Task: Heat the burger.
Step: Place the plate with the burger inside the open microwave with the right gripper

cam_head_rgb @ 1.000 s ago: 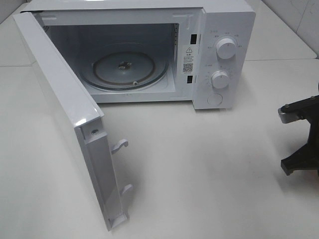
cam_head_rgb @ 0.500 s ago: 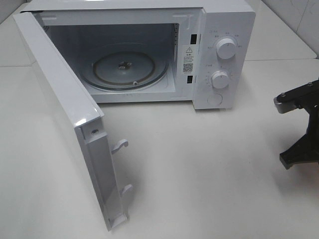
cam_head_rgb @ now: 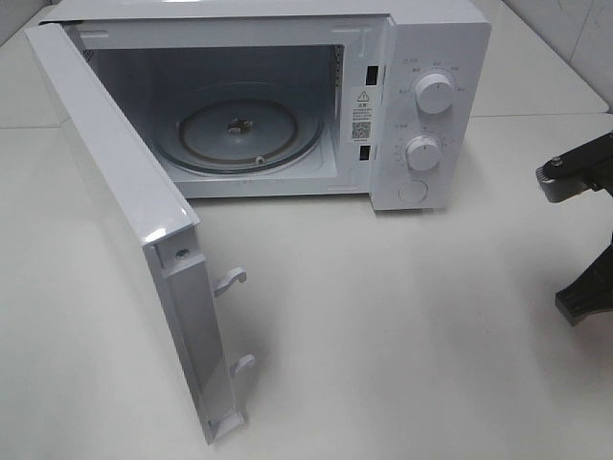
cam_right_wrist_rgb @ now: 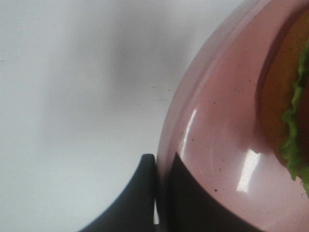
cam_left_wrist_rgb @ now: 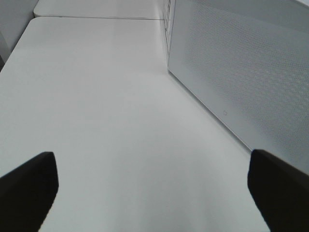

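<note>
The burger shows only in the right wrist view, as an edge of brown bun and green lettuce on a pink plate. My right gripper is shut on the plate's rim, one dark finger on each side of it. In the exterior high view only black parts of the right arm show at the right edge, and the burger is out of view there. My left gripper is open over bare table, its fingertips far apart, with nothing between them.
The white microwave stands at the back with its door swung wide open to the left. Its glass turntable is bare. A dotted white microwave panel runs alongside the left gripper. White tabletop lies in front of the oven.
The black parts of the right arm have shifted up and toward the right edge of the exterior high view. The microwave and its door have not moved.
</note>
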{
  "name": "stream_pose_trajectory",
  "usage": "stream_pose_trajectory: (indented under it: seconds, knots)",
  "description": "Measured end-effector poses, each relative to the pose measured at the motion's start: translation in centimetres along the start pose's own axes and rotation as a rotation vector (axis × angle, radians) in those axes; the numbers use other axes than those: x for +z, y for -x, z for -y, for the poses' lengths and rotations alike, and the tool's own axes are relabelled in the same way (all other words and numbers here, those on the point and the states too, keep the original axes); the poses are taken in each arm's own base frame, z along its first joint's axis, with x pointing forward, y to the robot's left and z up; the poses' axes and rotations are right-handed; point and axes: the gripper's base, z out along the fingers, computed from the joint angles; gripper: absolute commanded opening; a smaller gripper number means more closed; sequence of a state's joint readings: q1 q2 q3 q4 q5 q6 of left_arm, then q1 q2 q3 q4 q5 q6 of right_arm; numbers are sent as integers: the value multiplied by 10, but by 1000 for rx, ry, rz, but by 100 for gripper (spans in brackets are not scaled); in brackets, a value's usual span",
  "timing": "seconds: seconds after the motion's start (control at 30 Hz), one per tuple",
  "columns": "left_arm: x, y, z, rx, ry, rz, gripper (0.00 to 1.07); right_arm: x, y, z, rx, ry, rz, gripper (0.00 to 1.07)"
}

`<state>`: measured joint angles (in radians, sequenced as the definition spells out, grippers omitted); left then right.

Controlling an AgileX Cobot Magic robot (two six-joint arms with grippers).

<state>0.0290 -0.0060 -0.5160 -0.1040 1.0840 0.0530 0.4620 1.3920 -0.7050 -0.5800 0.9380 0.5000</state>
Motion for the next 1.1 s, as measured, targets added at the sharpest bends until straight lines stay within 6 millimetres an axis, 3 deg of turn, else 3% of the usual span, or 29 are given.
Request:
stream_pose_trajectory:
  seconds: [0.7,1.1]
  knots:
    - [0,0,0,0,0,0,100,-35,-15,-40,-184,29,54,0]
    - [0,0,0,0,0,0,100,-37,-16,-44,-304,39,69,0]
